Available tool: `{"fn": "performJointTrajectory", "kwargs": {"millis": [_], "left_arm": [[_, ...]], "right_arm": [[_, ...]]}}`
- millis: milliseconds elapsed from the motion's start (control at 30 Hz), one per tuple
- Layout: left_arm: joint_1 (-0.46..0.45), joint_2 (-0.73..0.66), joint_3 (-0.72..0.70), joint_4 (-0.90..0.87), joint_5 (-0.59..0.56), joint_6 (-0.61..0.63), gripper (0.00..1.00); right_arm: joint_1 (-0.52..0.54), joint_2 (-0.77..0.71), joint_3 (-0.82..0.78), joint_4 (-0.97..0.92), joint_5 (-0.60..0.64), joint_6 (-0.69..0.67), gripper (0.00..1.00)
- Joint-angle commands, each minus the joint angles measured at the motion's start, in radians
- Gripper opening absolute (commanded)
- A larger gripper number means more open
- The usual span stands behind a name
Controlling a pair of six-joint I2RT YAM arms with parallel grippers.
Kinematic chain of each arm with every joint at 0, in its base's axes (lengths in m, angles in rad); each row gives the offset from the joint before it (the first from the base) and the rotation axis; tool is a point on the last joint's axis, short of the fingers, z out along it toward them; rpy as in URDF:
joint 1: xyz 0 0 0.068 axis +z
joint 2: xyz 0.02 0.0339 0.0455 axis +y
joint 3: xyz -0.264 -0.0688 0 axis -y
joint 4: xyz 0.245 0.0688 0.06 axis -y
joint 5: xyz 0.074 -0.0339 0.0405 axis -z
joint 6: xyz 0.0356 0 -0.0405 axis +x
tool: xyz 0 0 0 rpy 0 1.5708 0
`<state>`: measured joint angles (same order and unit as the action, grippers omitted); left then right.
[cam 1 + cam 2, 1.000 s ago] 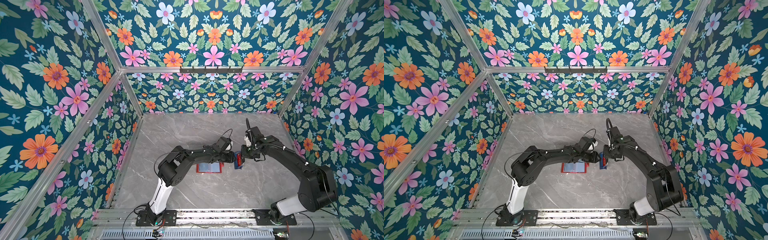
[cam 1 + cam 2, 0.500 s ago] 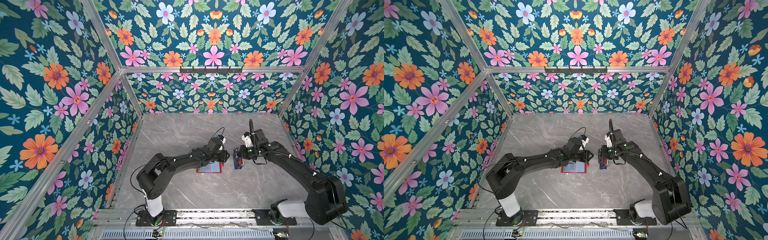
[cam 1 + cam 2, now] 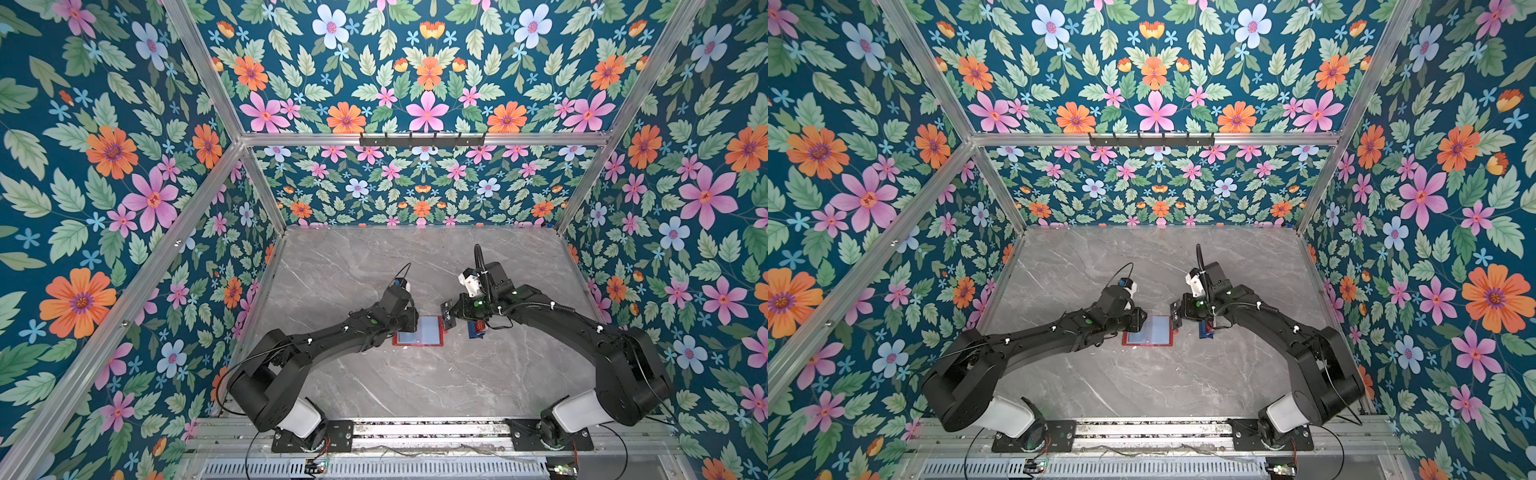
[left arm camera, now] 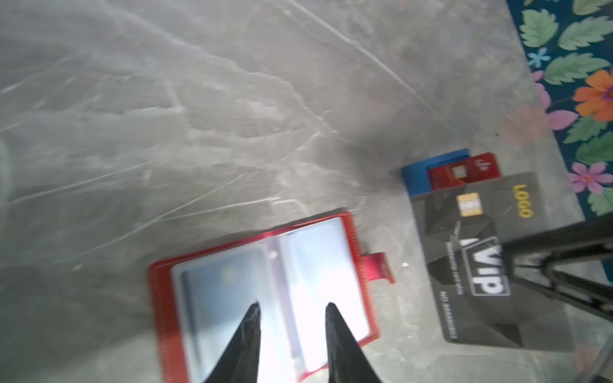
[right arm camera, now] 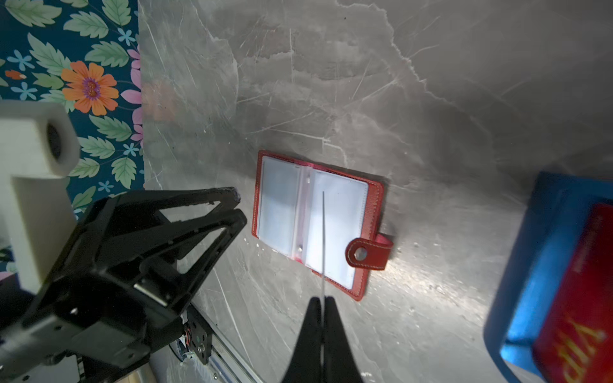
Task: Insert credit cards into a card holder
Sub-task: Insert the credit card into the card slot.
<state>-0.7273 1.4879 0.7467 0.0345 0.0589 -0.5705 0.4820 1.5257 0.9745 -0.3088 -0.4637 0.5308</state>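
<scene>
As to the dark card (image 4: 481,258): thin, stiff plastic, light and glossy. Likely slick between hard pads and apt to swivel if pinched at a corner. Best taken flat across one short edge, leaving the far edge free to lead the way in. Clamped at the middle of one long edge now in the right gripper (image 5: 321,300), jaws pressed together on both faces, seen edge-on as a fine line in the right wrist view. Held clear of the table (image 3: 374,374), near the tab side of the card holder (image 3: 417,331), apparently not touching it.

Black-grey with a faceted pattern, a gold chip, yellow "LOGO" and bold white "VIP" lettering.

As to the card holder: lying open and flat on the table, between the two arms in both top views. Red leather-look cover with pale stitching, snap tab (image 5: 366,253) sticking out on one side, clear sleeves (image 5: 338,225) inside. Soft and floppy, probably clingy at the mouth, so likely needing a shallow entry angle and a steadying press on the cover. Seemingly a pale card (image 4: 215,291) with a chip already behind one sleeve, though too blurred to be sure.

Over the open pages, the left gripper (image 4: 292,306), jaws apart with nothing between them; clear of the sleeves.

Beside the holder, on the right arm's side, a blue tray (image 4: 414,175) with a red card (image 4: 464,170) lying in it, presumably next in line.
</scene>
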Motion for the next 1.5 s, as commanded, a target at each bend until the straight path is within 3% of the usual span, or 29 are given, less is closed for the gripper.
{"fn": "performJointTrajectory", "kwargs": {"millis": [0, 300, 667, 1467], "left_arm": [[0.058, -0.033, -0.061, 0.028, 0.05, -0.019, 0.35], [0.157, -0.035, -0.164, 0.094, 0.133, -0.03, 0.34], [0.16, 0.02, -0.179, 0.133, 0.176, -0.038, 0.33], [0.16, 0.058, -0.199, 0.153, 0.201, -0.063, 0.31]], "right_arm": [[0.016, 0.037, 0.011, 0.061, -0.029, 0.03, 0.0], [0.052, 0.123, 0.025, 0.129, -0.109, 0.049, 0.0], [0.079, 0.244, 0.055, 0.136, -0.172, 0.043, 0.0], [0.083, 0.305, 0.052, 0.202, -0.208, 0.07, 0.0]]}}
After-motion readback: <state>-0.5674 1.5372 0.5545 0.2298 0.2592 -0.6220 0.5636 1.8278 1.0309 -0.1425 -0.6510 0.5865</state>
